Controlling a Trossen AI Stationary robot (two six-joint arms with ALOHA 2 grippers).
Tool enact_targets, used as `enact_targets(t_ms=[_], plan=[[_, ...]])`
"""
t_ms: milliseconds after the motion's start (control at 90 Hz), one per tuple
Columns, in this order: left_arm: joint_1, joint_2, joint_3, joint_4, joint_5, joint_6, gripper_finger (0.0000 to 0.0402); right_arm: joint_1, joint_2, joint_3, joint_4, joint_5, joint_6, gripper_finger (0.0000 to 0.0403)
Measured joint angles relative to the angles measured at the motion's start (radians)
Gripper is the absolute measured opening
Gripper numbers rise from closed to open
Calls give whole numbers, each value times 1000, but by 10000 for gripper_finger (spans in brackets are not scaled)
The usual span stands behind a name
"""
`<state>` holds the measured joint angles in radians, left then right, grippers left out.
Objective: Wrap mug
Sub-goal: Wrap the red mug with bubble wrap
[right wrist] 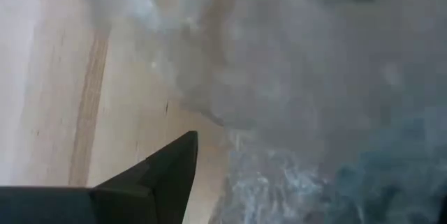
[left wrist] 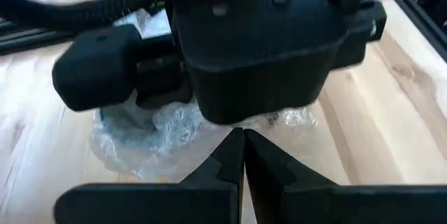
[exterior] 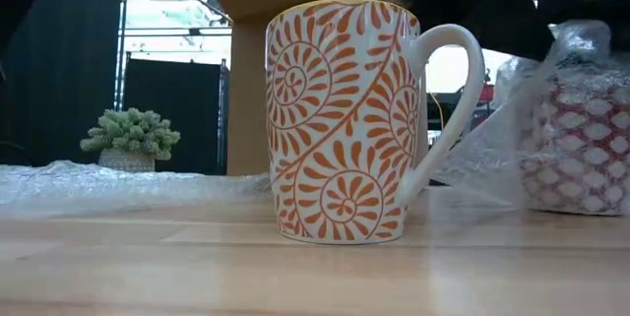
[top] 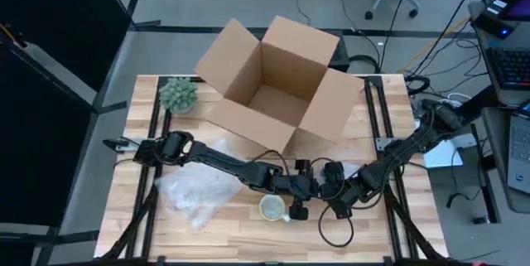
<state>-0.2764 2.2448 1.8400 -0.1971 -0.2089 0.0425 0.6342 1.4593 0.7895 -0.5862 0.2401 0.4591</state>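
Note:
A white mug [exterior: 345, 124] with an orange swirl pattern stands upright on its base on the wooden table, handle toward the right; it also shows in the high view [top: 272, 208]. Beside it a bubble-wrapped bundle [exterior: 581, 149] with a red pattern inside rests on the table. My left gripper [left wrist: 243, 155] is shut and empty just right of the mug [top: 308, 190], facing the right arm. My right gripper [top: 338, 198] hangs over the bundle, whose wrap [right wrist: 314, 112] fills its wrist view. A loose sheet of bubble wrap [top: 199, 193] lies to the mug's left.
An open cardboard box [top: 273, 84] stands at the table's far middle. A small potted plant [top: 178, 94] sits at the far left. A dark cable loop [top: 335, 231] lies near the front edge below the grippers. Metal rails [top: 377, 117] run along both table sides.

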Motion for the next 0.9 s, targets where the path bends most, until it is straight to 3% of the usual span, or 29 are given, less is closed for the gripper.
enact_targets(t_ms=[900], plan=[[13, 0, -2, 67, 29, 25, 0, 1, -2, 1, 9, -3, -3, 224]])
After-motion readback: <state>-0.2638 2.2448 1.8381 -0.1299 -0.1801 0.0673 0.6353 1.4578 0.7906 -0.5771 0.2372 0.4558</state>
